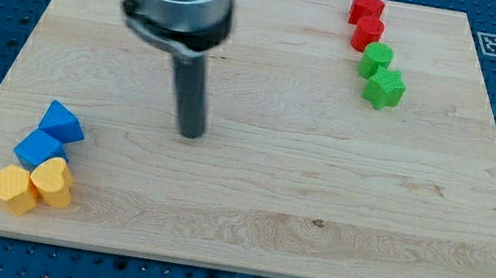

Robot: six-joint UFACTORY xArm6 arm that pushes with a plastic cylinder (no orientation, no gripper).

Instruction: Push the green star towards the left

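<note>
Wooden counter (247,209) on a blue pegboard: the green star (385,88) sits at the view's upper right, touching a green block (376,59). My tip (190,134) (no pincer, holding nothing) stands well left; it should probably circle to the star's right side before pushing.

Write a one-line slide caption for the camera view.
Dark rod's tip rests mid-board on the wooden table, far left of the green star block clustered with a green round block at upper right.
</note>
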